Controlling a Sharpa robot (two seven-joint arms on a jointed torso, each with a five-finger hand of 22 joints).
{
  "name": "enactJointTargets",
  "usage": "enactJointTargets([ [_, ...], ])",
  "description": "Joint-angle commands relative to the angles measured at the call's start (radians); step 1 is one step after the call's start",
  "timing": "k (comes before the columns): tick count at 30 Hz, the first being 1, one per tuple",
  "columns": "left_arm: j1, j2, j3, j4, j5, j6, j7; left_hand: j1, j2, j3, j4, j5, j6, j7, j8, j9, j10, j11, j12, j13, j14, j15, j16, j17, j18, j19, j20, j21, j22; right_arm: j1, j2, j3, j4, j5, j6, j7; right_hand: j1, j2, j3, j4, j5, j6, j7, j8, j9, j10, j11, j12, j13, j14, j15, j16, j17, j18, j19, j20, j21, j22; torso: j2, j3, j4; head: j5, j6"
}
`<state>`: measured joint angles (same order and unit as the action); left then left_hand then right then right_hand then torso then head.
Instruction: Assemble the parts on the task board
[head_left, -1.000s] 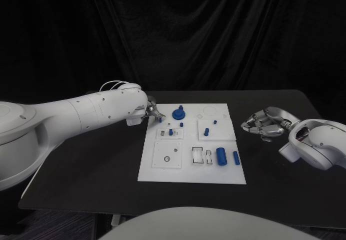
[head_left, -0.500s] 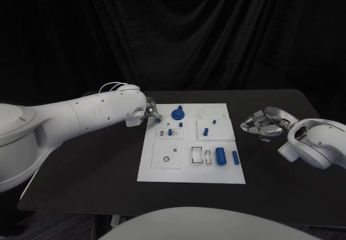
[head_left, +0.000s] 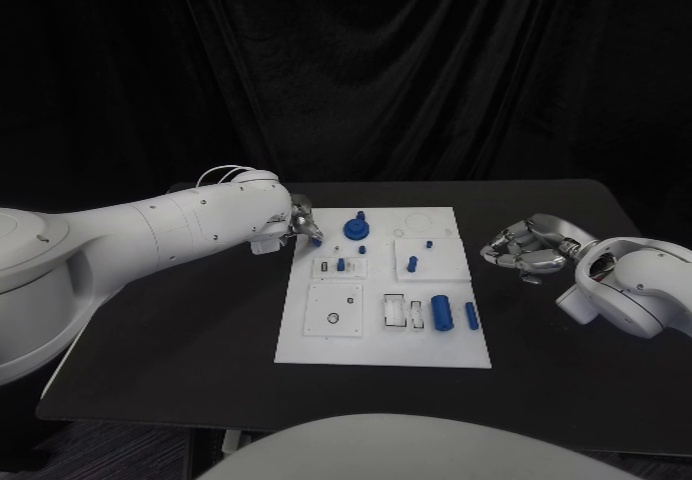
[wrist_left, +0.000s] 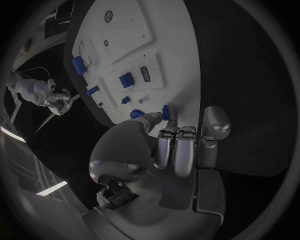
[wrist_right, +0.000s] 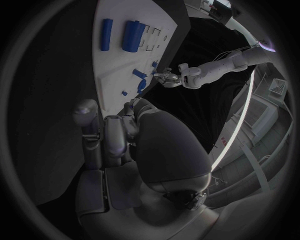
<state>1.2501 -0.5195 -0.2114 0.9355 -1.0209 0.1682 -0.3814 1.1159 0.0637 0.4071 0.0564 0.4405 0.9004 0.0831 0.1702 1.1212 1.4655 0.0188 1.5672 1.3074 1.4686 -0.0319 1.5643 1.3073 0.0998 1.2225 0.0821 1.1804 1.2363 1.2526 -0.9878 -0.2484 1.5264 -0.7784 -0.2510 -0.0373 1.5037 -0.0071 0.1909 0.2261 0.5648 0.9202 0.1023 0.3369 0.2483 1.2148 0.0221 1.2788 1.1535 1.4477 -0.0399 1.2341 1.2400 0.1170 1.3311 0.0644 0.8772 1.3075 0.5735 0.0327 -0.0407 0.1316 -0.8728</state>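
Task board (head_left: 384, 340) between both hands, black table (head_left: 188, 330) beneath.

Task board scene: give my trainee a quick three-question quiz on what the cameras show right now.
1. True or false: the right hand rests on the task board.
2. What does the left hand pinch? A) a small blue part B) a grey screw C) nothing
3. Fill in: the two long blue cylinders lie near the board's ___ edge, by the robot's own sides.

Key: 1 false, it sits off the board over the black table. 2 A. 3 right.
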Motion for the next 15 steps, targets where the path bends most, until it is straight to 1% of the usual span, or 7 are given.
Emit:
enactJointTargets([
  [1,-0.002,-0.007,0.001,0.009,0.000,-0.014,0.029,-0.007,-0.017,0.047,-0.027,0.034,0.013,-0.002,0.007,0.016,0.105,-0.007,0.004,0.263,0.082,-0.004,-0.004,0.232,0.017,0.004,-0.005,-0.002,0.005,-0.003,0.000,0.001,0.000,0.000,0.013,-0.018,0.000,0.009,0.008,-0.002,0.003,-0.005,0.003,0.005,0.001,-0.008,0.003,-0.007,-0.073,-0.009,-0.002,-0.007,-0.002,0.018,-0.007,0.001,-0.007,0.037,0.000,-0.0001,0.0001,-0.002,0.000],
  [3,-0.002,-0.013,0.001,0.016,0.000,-0.025,0.031,-0.009,-0.026,0.072,-0.046,0.051,0.019,-0.003,0.012,0.025,0.105,-0.008,0.004,0.263,0.084,-0.006,-0.003,0.235,0.017,0.006,-0.006,-0.002,0.008,-0.003,-0.001,0.001,0.000,0.000,0.013,-0.018,0.000,0.009,0.008,-0.002,0.003,-0.005,0.003,0.005,0.001,-0.008,0.003,-0.007,-0.073,-0.009,-0.002,-0.007,-0.002,0.018,-0.007,0.001,-0.007,0.037,0.000,0.0000,0.0001,-0.002,0.000],
  [4,-0.002,-0.017,0.001,0.020,0.000,-0.033,0.033,-0.012,-0.034,0.093,-0.063,0.054,0.024,-0.005,0.017,0.033,0.105,-0.009,0.004,0.263,0.085,-0.007,-0.002,0.237,0.016,0.010,-0.008,0.001,0.012,-0.003,-0.001,0.001,0.000,0.000,0.014,-0.019,0.000,0.009,0.008,-0.002,0.003,-0.005,0.003,0.005,0.001,-0.008,0.003,-0.007,-0.073,-0.009,-0.002,-0.007,-0.002,0.018,-0.007,0.001,-0.007,0.037,0.000,0.0001,0.0001,-0.002,0.000],
  [6,-0.002,-0.027,0.001,0.033,0.000,-0.050,0.035,-0.018,-0.040,0.110,-0.072,0.056,0.030,-0.006,0.020,0.040,0.105,-0.011,0.004,0.263,0.087,-0.008,-0.001,0.239,0.015,0.015,-0.009,0.005,0.017,-0.003,-0.002,0.001,0.000,0.000,0.014,-0.020,0.000,0.009,0.008,-0.002,0.003,-0.005,0.003,0.005,0.001,-0.008,0.003,-0.007,-0.073,-0.009,-0.002,-0.007,-0.002,0.018,-0.007,0.001,-0.007,0.037,0.000,0.0003,0.0001,-0.003,0.000],
  [9,-0.002,-0.047,0.001,0.063,0.016,-0.073,0.029,-0.027,-0.045,0.121,-0.078,0.057,0.038,-0.008,0.024,0.045,0.105,-0.013,0.004,0.263,0.090,-0.010,0.000,0.244,0.014,0.020,-0.010,0.008,0.021,-0.003,-0.004,0.001,0.000,0.000,0.016,-0.022,0.000,0.010,0.009,-0.002,0.003,-0.005,0.003,0.005,0.001,-0.010,0.003,-0.009,-0.075,-0.010,-0.002,-0.009,-0.005,0.019,-0.009,0.001,-0.012,0.036,0.000,0.0001,0.0001,-0.003,0.000],
  [11,0.000,-0.067,0.001,0.093,0.049,-0.083,0.018,-0.034,-0.048,0.125,-0.078,0.051,0.041,-0.009,0.025,0.048,0.105,-0.014,0.004,0.263,0.090,-0.011,0.000,0.244,0.013,0.023,-0.011,0.009,0.023,-0.003,-0.005,0.001,0.000,0.000,0.016,-0.024,0.000,0.010,0.010,-0.002,0.003,-0.006,0.003,0.005,0.001,-0.012,0.003,-0.011,-0.078,-0.011,-0.002,-0.012,-0.007,0.019,-0.010,0.001,-0.014,0.035,0.000,0.0000,0.0003,-0.002,0.000],
  [15,0.007,-0.105,0.001,0.154,0.088,-0.094,-0.003,-0.038,-0.050,0.128,-0.078,0.048,0.043,-0.010,0.026,0.049,0.105,-0.015,0.004,0.263,0.091,-0.012,0.001,0.246,0.013,0.026,-0.012,0.011,0.025,-0.003,-0.006,0.001,-0.001,0.000,0.016,-0.029,0.000,0.010,0.010,-0.002,0.003,-0.006,0.003,0.006,0.001,-0.014,0.003,-0.012,-0.080,-0.012,-0.002,-0.014,-0.009,0.020,-0.011,0.001,-0.016,0.034,0.000,-0.0003,0.0001,0.000,0.000],
])
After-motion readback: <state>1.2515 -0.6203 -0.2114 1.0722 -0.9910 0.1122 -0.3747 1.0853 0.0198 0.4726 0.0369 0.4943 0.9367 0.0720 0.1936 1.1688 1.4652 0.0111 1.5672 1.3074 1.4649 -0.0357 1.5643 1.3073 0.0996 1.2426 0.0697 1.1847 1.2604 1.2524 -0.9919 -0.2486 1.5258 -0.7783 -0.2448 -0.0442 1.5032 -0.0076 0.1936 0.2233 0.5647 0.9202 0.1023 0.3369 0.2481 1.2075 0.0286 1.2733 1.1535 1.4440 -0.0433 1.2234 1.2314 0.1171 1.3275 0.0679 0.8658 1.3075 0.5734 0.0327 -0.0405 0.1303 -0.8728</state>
